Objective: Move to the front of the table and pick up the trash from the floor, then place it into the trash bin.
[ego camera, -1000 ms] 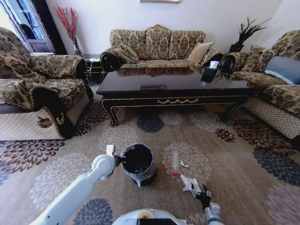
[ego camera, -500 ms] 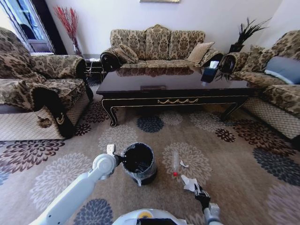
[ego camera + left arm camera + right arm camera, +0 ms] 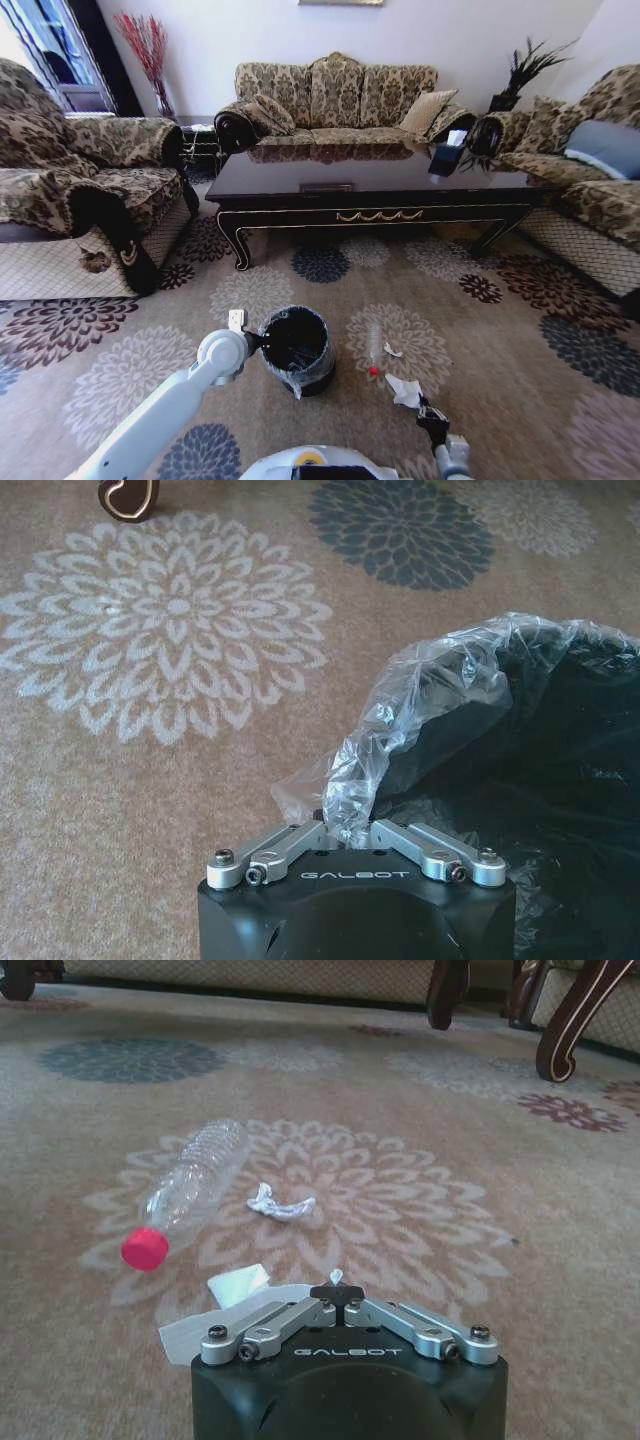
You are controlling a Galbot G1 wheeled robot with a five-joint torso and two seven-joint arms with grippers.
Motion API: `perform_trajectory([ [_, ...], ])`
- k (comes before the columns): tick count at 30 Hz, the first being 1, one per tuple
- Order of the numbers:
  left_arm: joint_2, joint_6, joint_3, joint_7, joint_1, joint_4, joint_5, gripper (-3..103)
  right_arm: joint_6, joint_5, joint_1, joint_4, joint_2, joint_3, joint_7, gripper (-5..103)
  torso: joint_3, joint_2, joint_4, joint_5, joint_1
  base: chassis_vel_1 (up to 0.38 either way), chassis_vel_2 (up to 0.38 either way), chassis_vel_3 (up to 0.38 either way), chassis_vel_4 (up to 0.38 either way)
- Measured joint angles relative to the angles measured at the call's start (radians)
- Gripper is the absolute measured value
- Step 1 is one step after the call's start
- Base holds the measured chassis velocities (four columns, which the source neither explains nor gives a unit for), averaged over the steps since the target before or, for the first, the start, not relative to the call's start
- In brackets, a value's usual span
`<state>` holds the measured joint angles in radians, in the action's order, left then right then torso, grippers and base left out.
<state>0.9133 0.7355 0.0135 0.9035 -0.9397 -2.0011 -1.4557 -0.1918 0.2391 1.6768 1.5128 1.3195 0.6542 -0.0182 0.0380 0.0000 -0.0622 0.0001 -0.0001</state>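
The black trash bin stands on the flowered floor in front of the dark table. My left gripper is at the bin's near-left rim, shut on a fold of its clear liner. To the bin's right lies the trash: a clear bottle with a red cap, a small crumpled scrap and a flat white paper. My right gripper is low over the carpet, its fingers shut on that paper's edge.
Patterned sofas flank the table on the left, at the back and on the right. A tissue box sits on the table's right end. Open carpet surrounds the bin and the litter.
My right gripper has shut on the white paper. The left arm and the bin have stayed put.
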Motion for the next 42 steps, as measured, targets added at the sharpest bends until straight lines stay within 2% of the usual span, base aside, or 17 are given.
perform_trajectory([
  [6, 0.008, 0.000, 0.017, 0.001, 0.008, 0.002, 0.007, 2, -0.016, -0.041, 0.023, 0.068, -0.008, 0.024, 0.011, 0, 0.000, 0.000, 0.0000, -0.0001, 0.000, 0.000, 0.000, 0.000, 0.000],
  [11, 0.019, 0.000, 0.059, 0.002, 0.035, 0.012, 0.024, 2, -0.022, -0.045, 0.068, 0.215, -0.022, 0.048, 0.008, 0, 0.000, 0.000, 0.0000, -0.0001, 0.000, 0.000, 0.000, 0.000, 0.000],
  [16, 0.027, 0.000, 0.117, 0.002, 0.084, 0.021, 0.024, 2, 0.011, -0.012, 0.119, 0.401, -0.046, 0.079, -0.010, 0, 0.000, 0.000, 0.0000, -0.0001, 0.000, 0.000, 0.000, 0.000, 0.000],
  [22, 0.036, 0.000, 0.174, 0.002, 0.130, 0.029, 0.015, 2, 0.036, -0.012, 0.148, 0.546, -0.055, 0.091, -0.018, 0, 0.000, 0.000, 0.0001, 0.0000, 0.000, 0.000, 0.000, 0.000, 0.000],
  [28, 0.079, 0.000, 0.271, 0.021, 0.211, 0.051, -0.008, 2, 0.076, -0.006, 0.183, 0.743, -0.065, 0.101, -0.025, 0, 0.000, 0.000, 0.0001, -0.0001, 0.000, 0.000, 0.000, 0.000, 0.000],
  [34, 0.105, 0.000, 0.331, 0.038, 0.269, 0.061, -0.042, 2, 0.093, 0.008, 0.210, 0.836, -0.074, 0.119, -0.023, 0, 0.000, 0.000, 0.0000, -0.0001, 0.000, 0.000, 0.000, 0.000, 0.000],
  [42, 0.160, 0.000, 0.438, 0.054, 0.384, 0.132, -0.069, 2, 0.098, 0.008, 0.276, 0.993, -0.073, 0.131, 0.000, 0, 0.000, 0.000, 0.0001, -0.0003, 0.000, 0.000, 0.000, 0.000, 0.000],
])
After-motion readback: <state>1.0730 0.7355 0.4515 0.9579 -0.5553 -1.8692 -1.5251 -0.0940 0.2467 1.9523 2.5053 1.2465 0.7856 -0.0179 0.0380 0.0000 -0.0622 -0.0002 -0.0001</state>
